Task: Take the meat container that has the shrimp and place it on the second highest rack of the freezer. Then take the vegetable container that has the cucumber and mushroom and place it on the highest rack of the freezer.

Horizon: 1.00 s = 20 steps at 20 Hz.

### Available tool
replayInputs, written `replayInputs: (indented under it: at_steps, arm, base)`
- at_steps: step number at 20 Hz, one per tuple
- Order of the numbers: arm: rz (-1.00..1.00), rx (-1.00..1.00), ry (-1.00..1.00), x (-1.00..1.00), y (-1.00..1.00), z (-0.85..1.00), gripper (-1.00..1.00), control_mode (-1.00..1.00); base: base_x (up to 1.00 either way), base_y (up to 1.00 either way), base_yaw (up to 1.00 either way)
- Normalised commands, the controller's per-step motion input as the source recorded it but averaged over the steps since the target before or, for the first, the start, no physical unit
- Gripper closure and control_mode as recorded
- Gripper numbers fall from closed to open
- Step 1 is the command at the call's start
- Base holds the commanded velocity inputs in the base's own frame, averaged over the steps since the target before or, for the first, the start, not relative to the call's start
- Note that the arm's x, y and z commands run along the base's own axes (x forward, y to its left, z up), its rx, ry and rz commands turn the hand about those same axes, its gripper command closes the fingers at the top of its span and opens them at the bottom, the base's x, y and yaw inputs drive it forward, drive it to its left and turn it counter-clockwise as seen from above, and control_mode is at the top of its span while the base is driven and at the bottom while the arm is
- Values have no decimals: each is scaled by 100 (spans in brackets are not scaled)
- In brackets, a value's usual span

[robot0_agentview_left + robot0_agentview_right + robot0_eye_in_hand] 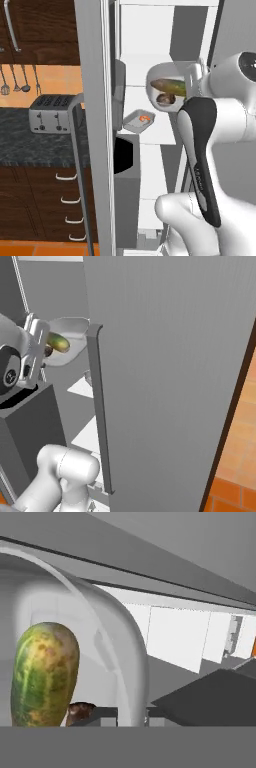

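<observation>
My gripper is inside the open freezer, shut on the rim of the vegetable container, a rounded grey bowl. The bowl is tipped so its opening faces the left base camera. The yellow-green cucumber and the brown mushroom lie in it. One rack lower, the meat container sits flat with the orange shrimp in it. The right base view has the gripper, bowl and cucumber behind the door edge. In the hand view, the cucumber and mushroom are close, with the bowl rim between my fingertips.
The open freezer door with its long handle stands left of the arm, and the other door is to the right. A toaster sits on the dark counter, with wooden cabinets around it.
</observation>
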Motion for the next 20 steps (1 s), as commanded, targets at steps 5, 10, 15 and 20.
replayInputs:
  at_steps: [5, 10, 15, 20]
  arm:
    - [-1, 3, -15, 21, -1, 23, 100, -100]
    - [1, 8, -1, 73, 0, 9, 100, -100]
    - [4, 4, 0, 76, 0, 0, 100, -100]
    - [4, 0, -1, 7, 0, 1, 100, -100]
  base:
    - [0, 0, 0]
    - [0, 0, 0]
    - [0, 0, 0]
    - [0, 0, 0]
